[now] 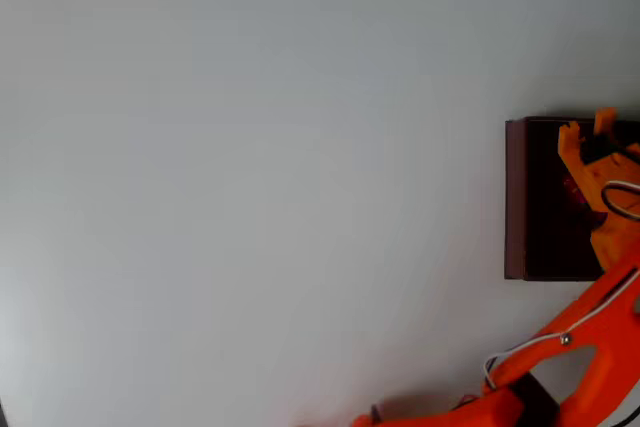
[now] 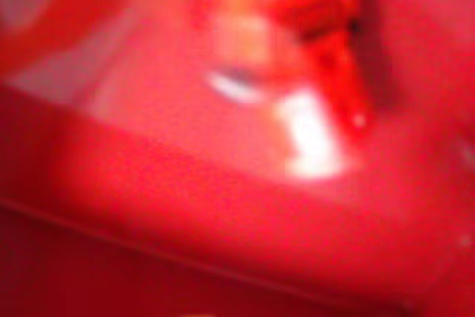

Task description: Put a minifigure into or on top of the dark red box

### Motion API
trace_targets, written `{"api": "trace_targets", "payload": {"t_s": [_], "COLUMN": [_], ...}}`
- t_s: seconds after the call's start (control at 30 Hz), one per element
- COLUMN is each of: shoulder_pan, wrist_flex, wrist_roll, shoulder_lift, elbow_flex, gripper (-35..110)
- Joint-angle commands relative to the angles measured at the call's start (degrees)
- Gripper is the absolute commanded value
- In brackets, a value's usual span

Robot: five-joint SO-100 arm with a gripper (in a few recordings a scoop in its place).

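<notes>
Overhead view: gripper [image 1: 585, 152] over dark red box [image 1: 516, 197] at table's [image 1: 250, 167] right edge.
Grip state could not be told; wide bare tabletop leftward.

Plain white table [image 1: 250, 177]; dark red box [image 1: 517, 197] resting on it at right edge, overhead view.

**Orange arm reaching up the right edge, jaws state unreadable**

In the overhead view the orange arm [image 1: 585, 332] enters at the bottom edge and rises diagonally toward the right edge, a white cable running along its upper link. The gripper [image 1: 578, 152] sits at the far end of that reach, partly cut by the frame's right edge. Its orange fingers [image 1: 570, 137] point toward the top of the picture. Whether the jaws stand apart or closed cannot be told; the wrist view is a red blur.
</notes>
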Motion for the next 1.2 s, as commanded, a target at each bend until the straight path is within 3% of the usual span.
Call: {"api": "trace_targets", "payload": {"t_s": [0.0,0.2,0.53,1.17], "shoulder_pan": [-0.35,-3.60,-15.73,-51.06], "wrist_flex": [1.23,1.23,0.44,-10.81], "wrist_roll": [-0.09,-2.37,-4.04,13.18], "shoulder_lift": [3.25,14.59,50.01,96.24], "elbow_flex": [-0.44,9.32,39.90,87.45], "gripper": [25,24,24,22]}}
